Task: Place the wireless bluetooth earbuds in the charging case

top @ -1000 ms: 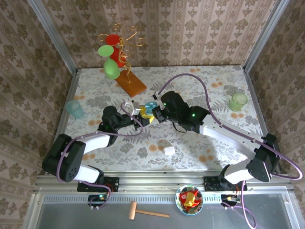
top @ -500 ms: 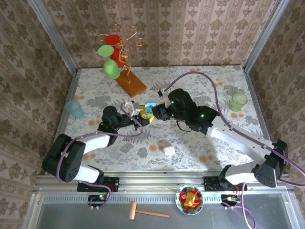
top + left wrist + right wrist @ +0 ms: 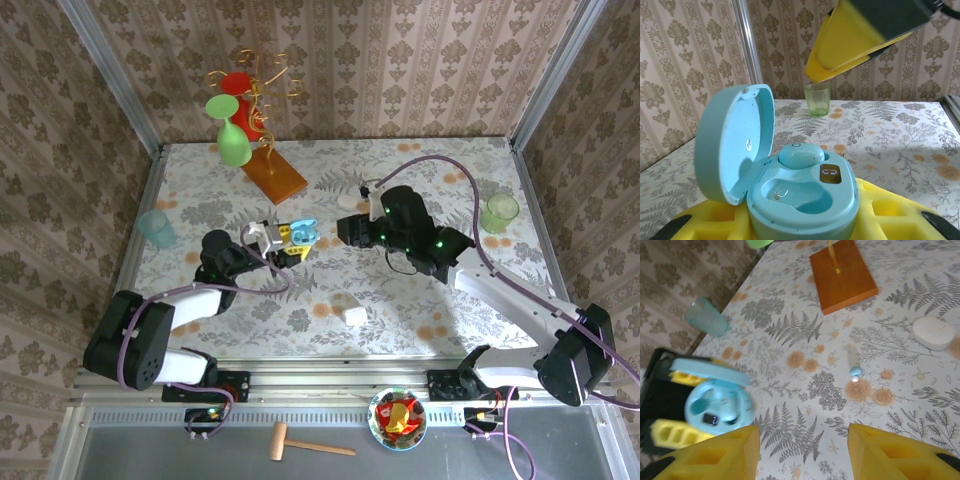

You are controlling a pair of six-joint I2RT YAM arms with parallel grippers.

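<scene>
The left tool (image 3: 296, 240) gripped the open blue charging case (image 3: 805, 202), one earbud (image 3: 800, 154) seated; the right tool (image 3: 802, 450) hung open above the counter (image 3: 815, 340).

No legible text for us here. Only candidate: a small amber display (image 3: 830, 173) on the pale blue charging case (image 3: 805, 212), lit, but we can't make out its characters.
</scene>
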